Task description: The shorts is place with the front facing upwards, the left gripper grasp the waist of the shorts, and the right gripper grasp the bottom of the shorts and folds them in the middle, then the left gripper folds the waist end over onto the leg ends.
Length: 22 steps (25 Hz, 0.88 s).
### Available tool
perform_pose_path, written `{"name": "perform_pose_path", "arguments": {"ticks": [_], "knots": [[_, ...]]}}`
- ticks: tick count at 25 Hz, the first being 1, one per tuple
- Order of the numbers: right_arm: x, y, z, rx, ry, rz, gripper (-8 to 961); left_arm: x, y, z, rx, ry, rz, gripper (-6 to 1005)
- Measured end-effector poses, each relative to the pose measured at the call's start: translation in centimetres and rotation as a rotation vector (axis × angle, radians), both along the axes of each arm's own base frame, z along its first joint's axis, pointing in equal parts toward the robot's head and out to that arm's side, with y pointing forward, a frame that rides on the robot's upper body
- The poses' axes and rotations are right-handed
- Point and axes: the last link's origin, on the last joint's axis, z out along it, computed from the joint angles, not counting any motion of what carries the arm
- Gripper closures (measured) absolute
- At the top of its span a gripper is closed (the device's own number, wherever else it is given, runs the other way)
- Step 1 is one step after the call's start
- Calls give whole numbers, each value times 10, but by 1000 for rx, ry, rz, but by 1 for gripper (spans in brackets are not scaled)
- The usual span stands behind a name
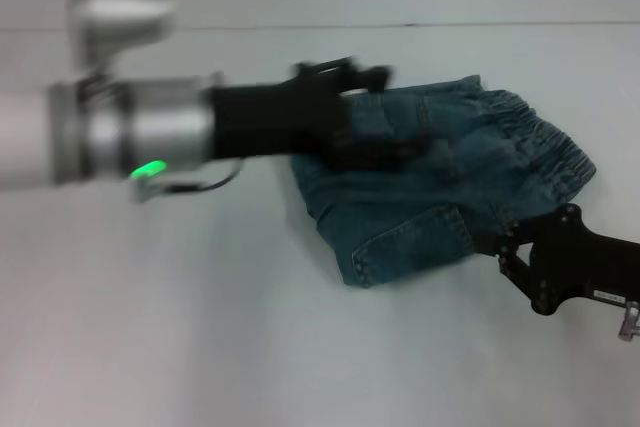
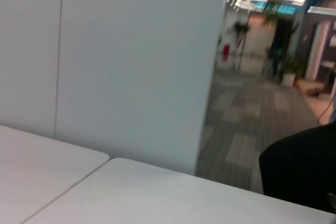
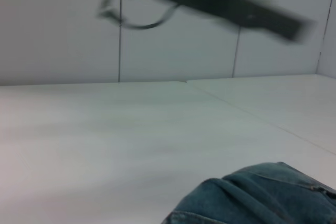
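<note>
The left gripper (image 1: 375, 112) reaches in from the left side over the desk (image 1: 200, 327). It is blurry, but it is open and holds nothing. It sits over the far left part of the shorts (image 1: 440, 182) and hides the cloth under it. The shorts lie folded in a lump on the desk, between the two grippers. The waist of the shorts (image 1: 545, 142) is the ruffled band on the far right side, beyond the right gripper and well to the right of the left gripper. A pocket shows on the near part of the shorts, below the left gripper. The leg ends are hard to pick out in the folded cloth. The right gripper (image 1: 505, 247) comes in from the right edge, and its arm is cut off there. Its tips touch the near right edge of the shorts, and it is clenched on the cloth. In the left wrist view there is only the desk, a white wall, a room far off, and a dark shape at one corner that is too cut off to name. In the right wrist view a bit of the blue shorts shows close by at the edge, and the left arm is a dark blur far off.
</note>
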Motion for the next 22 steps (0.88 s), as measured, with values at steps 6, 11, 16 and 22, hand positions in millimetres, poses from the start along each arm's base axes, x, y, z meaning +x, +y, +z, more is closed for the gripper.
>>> {"name": "perform_pose_path", "arguments": {"ticks": [6, 11, 16, 22], "knots": [[5, -1, 13, -17, 15, -35, 877, -93, -48, 45, 124, -99, 92, 113], [6, -12, 21, -78, 22, -9, 822, -153, -99, 59, 204, -129, 144, 59], [6, -27, 35, -155, 28, 13, 689, -184, -138, 58, 214, -52, 179, 60], [11, -34, 42, -139, 13, -1, 435, -197, -164, 53, 134, -3, 200, 61]]}}
